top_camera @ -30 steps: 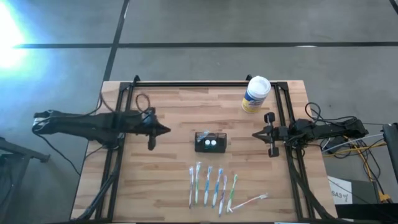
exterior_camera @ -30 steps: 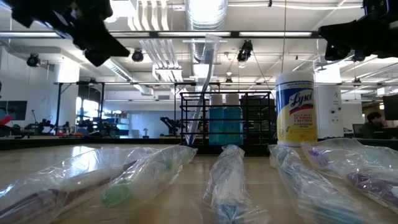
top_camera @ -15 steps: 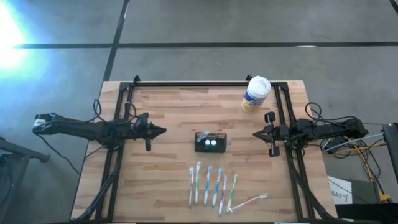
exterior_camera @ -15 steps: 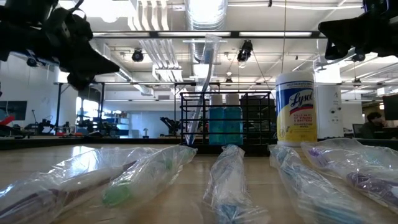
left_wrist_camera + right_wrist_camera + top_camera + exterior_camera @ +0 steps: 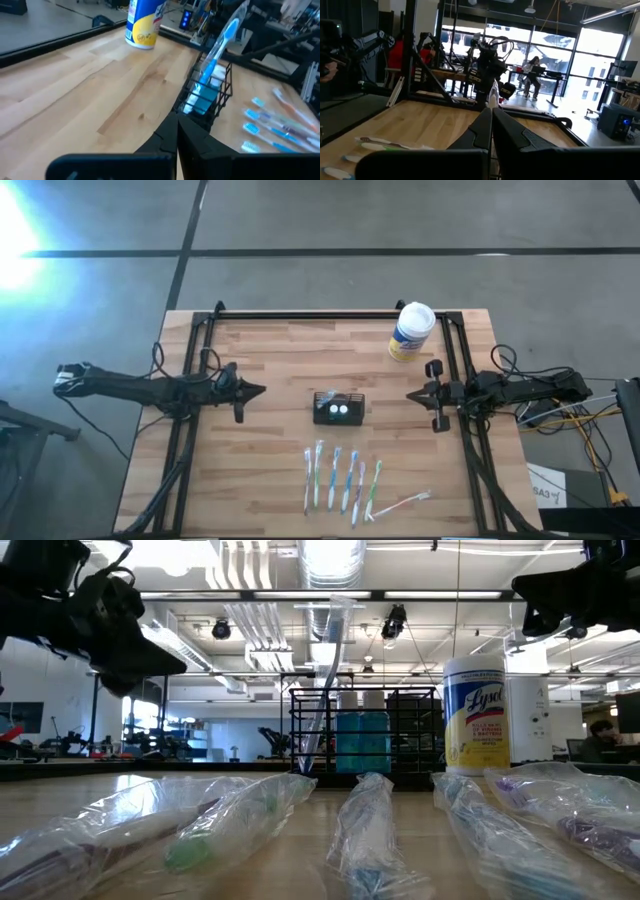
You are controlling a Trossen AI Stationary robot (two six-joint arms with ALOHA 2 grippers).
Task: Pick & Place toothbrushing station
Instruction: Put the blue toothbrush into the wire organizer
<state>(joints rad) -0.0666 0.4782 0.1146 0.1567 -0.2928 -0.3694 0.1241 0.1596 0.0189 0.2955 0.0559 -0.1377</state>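
The toothbrushing station (image 5: 339, 408), a small black wire-sided box, stands on its base at the table's middle. It also shows in the low view (image 5: 365, 745) and the left wrist view (image 5: 206, 97). A blue toothbrush in a clear wrapper (image 5: 221, 46) stands tilted in the station's top. My left gripper (image 5: 262, 390) hangs shut to the station's left, above the table and apart from it. My right gripper (image 5: 410, 395) hangs shut to the station's right, also apart. Both point at the station and touch nothing.
Several wrapped toothbrushes (image 5: 345, 478) lie in a row near the front edge. One more (image 5: 402, 502) lies aslant at their right. A white canister with a yellow label (image 5: 410, 331) stands at the far right. Black frame rails (image 5: 190, 380) run along the table's sides.
My left gripper has sunk toward the table and rolled a little, still shut, and now hangs lower at the station's left. The station and the toothbrushes have kept their places.
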